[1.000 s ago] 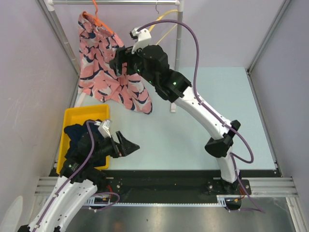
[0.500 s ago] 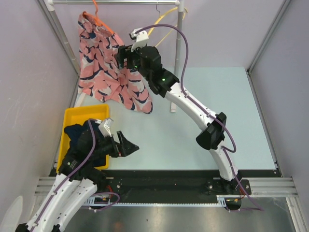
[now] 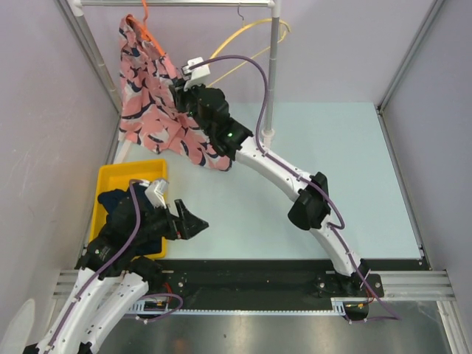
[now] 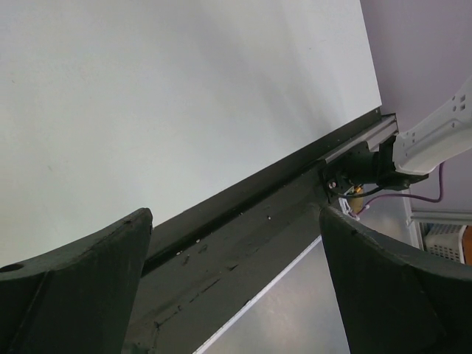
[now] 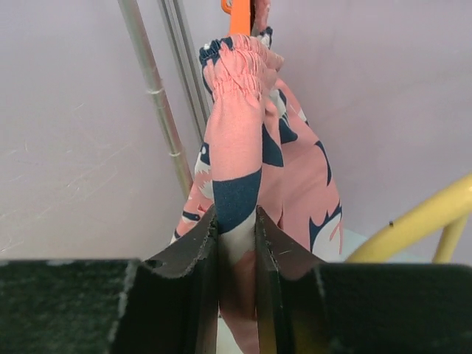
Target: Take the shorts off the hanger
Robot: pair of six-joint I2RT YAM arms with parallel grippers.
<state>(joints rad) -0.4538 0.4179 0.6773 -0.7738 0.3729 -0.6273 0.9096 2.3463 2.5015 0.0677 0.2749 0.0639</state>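
Pinching salmon-pink leaf-print cloth shorts (image 5: 234, 125) w/ my right gripper (image 5: 237, 221), not yet off orange hanger (image 5: 237, 16); dark navy cloth shorts (image 3: 114, 203) already in yellow bin (image 3: 133, 169); left gripper (image 4: 232, 214) agape, empty.

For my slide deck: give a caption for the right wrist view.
Right end effector pinching the leaf-print pink shorts below their orange hanger.

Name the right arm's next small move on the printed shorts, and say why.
Probably a gentle pull down and off: the right gripper is shut on the pink printed shorts below the waistband, which hangs on the orange hanger.
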